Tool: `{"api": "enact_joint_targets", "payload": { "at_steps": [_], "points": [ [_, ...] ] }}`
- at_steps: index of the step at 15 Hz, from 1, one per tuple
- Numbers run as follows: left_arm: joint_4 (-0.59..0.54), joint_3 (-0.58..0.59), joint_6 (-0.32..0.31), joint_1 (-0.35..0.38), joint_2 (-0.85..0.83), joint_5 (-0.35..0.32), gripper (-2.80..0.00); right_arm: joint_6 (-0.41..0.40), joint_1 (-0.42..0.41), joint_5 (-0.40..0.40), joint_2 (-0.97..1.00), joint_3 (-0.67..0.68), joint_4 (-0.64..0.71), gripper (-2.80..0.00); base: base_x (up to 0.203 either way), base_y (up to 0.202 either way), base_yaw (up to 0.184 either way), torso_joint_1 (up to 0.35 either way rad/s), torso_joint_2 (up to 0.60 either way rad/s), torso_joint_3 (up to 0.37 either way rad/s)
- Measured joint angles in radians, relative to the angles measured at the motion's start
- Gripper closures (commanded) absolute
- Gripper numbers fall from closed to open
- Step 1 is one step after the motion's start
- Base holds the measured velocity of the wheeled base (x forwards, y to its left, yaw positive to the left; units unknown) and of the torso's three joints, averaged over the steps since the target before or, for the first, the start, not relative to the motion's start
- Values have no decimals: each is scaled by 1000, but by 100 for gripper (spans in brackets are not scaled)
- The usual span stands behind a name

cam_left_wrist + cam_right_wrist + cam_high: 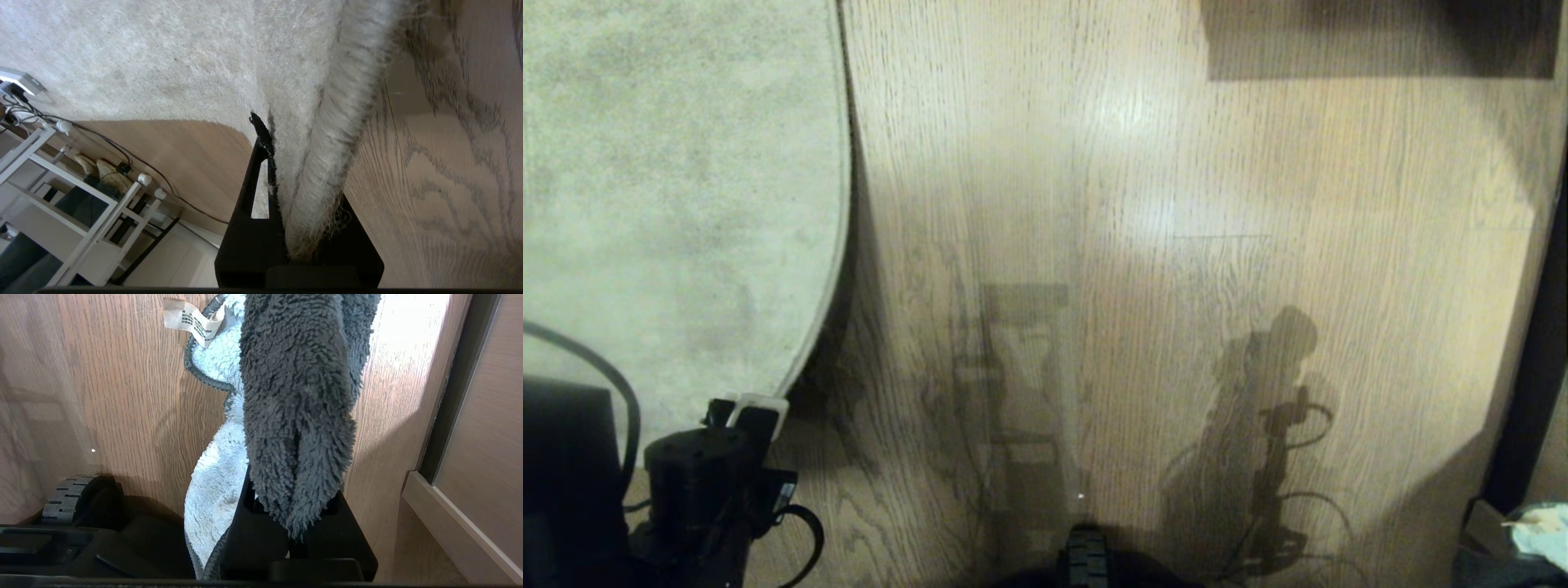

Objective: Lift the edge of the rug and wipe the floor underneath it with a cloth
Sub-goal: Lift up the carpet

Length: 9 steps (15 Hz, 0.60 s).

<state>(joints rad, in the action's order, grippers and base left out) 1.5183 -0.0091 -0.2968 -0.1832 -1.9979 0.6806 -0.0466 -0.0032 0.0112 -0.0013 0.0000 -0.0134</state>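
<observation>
The pale beige rug covers the left of the head view, and the rug edge curves down towards my left gripper at the bottom left. In the left wrist view my left gripper is shut on the rug edge, which is bunched into a fold between the jaws; one black finger shows and the other is hidden under the pile. The wood-grain floor lies beside it. My right gripper is shut on the cloth, dark grey with a pale blue side, hanging over the floor.
A white rack and a dark cable stand beyond the rug. Dark furniture sits at the far right of the floor, and a wooden cabinet base is close to the right gripper. My base wheel is at the bottom.
</observation>
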Motion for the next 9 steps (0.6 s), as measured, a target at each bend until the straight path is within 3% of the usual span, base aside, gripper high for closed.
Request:
{"api": "enact_joint_targets", "payload": {
  "at_steps": [2, 5, 9],
  "points": [
    [-1, -5, 0, -1, 21, -4, 0, 0, 0, 1, 0, 0, 0, 0, 0, 0, 0, 0, 0, 0],
    [-4, -23, 4, 0, 54, -79, 0, 0, 0, 0, 0, 0, 0, 0, 0, 0, 0, 0, 0, 0],
    [-3, -78, 10, 29, 105, -120, 0, 0, 0, 1, 0, 0, 0, 0, 0, 0, 0, 0, 0, 0]
  ]
}}
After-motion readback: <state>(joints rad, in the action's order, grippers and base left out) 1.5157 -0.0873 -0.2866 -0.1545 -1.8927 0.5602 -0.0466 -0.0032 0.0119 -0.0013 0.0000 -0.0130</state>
